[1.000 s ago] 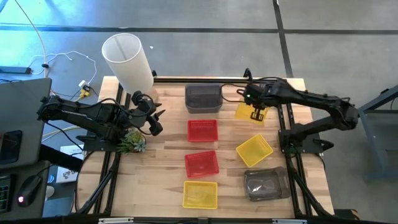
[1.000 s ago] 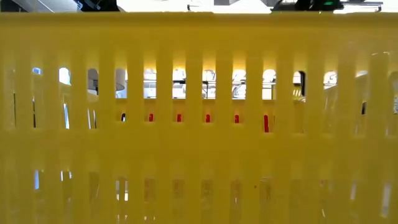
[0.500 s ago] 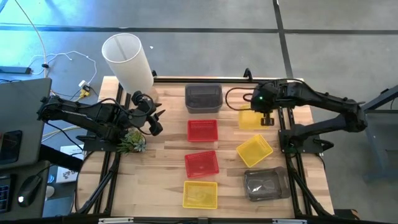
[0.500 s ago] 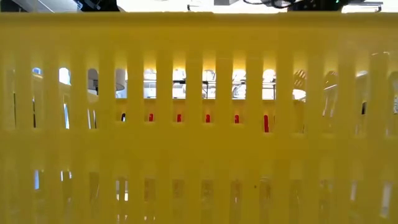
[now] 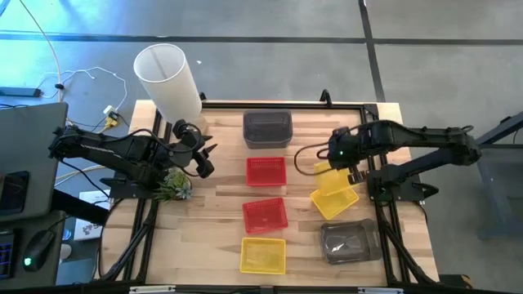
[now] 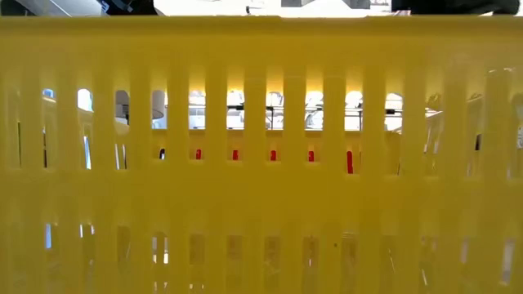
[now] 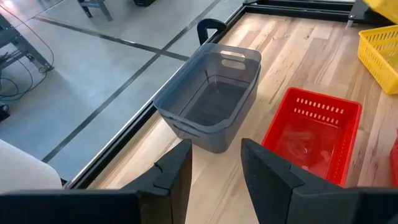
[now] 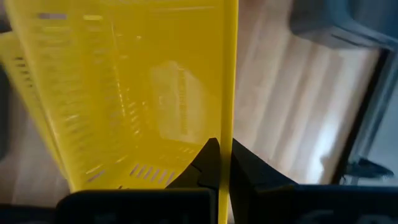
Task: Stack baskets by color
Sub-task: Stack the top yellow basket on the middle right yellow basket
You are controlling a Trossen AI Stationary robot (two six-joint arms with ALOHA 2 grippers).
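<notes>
My right gripper (image 5: 349,171) is shut on a yellow basket (image 5: 327,172), held just above and partly over a second yellow basket (image 5: 337,200) at the table's right. A third yellow basket (image 5: 263,255) lies near the front edge and fills the low view (image 6: 261,163). Two red baskets (image 5: 266,171) (image 5: 265,215) sit mid-table. One grey basket (image 5: 267,129) stands at the far edge, another (image 5: 350,242) at the near right. My left gripper (image 5: 204,159) waits open at the left, facing the far grey basket (image 7: 211,99). My right gripper pinches one side wall of the yellow basket at its rim (image 8: 225,118), one finger inside the basket and one outside. The fingers come from above, pointing down. The basket hangs below them, tilted and lifted clear of the table.
A tall white cylinder (image 5: 167,77) stands at the far left corner, and a small green plant (image 5: 173,186) lies beside my left arm. Bare wood shows between the red baskets and the right-hand baskets. A black frame (image 5: 327,104) runs along the far edge.
My right gripper has carried the yellow basket from the far right toward the near edge and slightly up, turning as it went. The basket now hangs over the far part of the second yellow basket. My left arm has kept still.
</notes>
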